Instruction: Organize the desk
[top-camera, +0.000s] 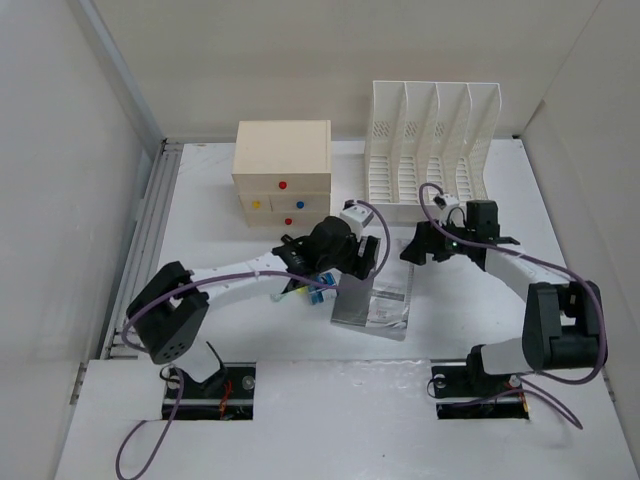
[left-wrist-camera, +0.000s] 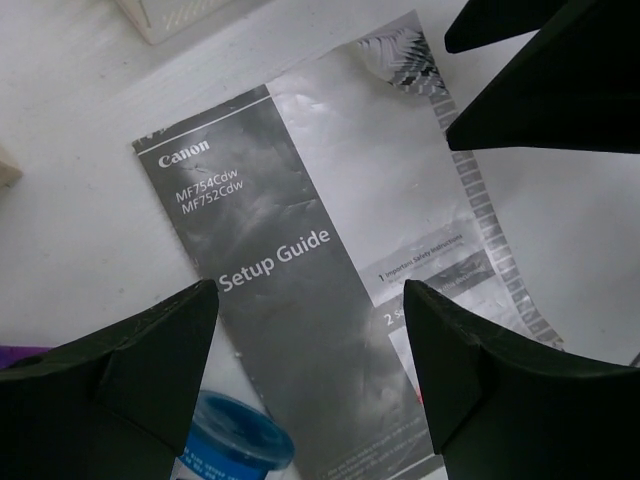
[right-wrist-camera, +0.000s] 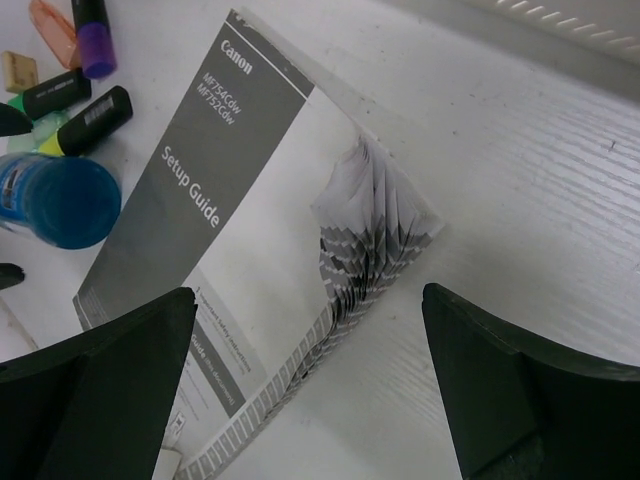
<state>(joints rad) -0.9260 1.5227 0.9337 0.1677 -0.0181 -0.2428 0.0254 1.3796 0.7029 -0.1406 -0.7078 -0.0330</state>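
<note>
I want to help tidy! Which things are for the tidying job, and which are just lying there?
Job, probably: desk, Setup Guide, highlighters, blue-capped pot, file rack, drawer box.
Just there: grey rail, purple cables.

White tabletop (top-camera: 200, 210): beige drawer box (top-camera: 283, 170) and white file rack (top-camera: 430, 145) stood side by side at far edge. Canon Setup Guide booklet (top-camera: 372, 300) lay mid-tabletop, one corner fanned up. Highlighters (right-wrist-camera: 90, 117) and blue-lidded tub (right-wrist-camera: 62, 200) lay just left of it.
</note>
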